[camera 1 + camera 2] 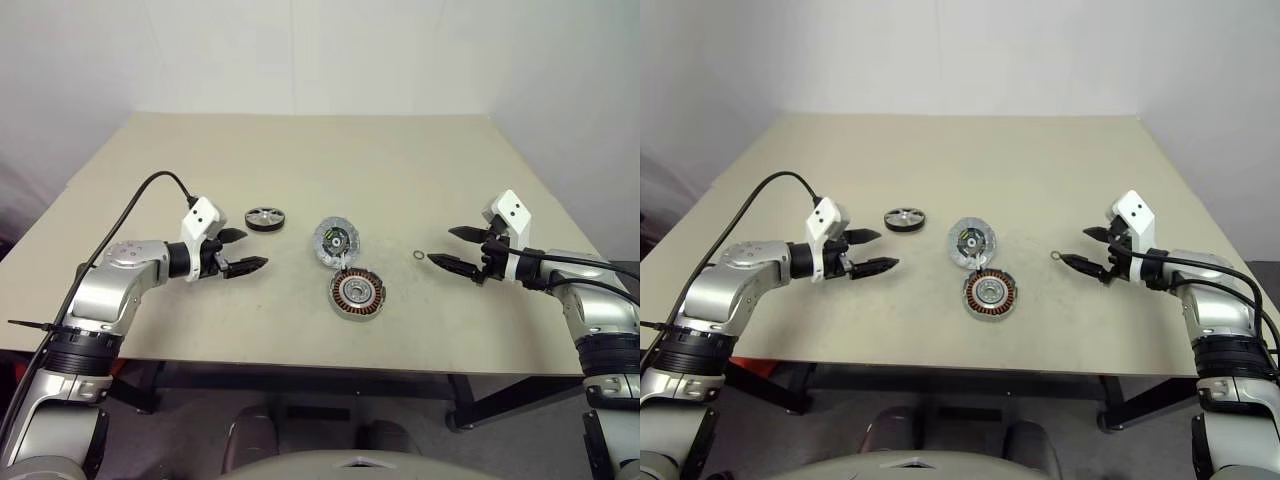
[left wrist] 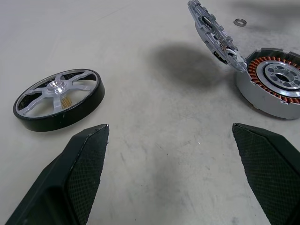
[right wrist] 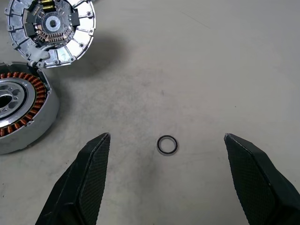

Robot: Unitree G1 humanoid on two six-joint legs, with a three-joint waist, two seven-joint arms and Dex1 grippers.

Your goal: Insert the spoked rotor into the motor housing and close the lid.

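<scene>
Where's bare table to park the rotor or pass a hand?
Free: the far half of the table behind rotor and lid; the near strip in front of the housing. Crowded: the middle, and by the small ring near the right gripper.

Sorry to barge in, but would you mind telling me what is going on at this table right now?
A humanoid robot is about to assemble a small motor, and nothing is held yet. Its left hand and right hand both hover open over the table. The spoked rotor lies near the left hand. The motor housing sits mid-table with its lid swung open, copper windings exposed. A tiny metal ring lies in front of the right hand.
</scene>
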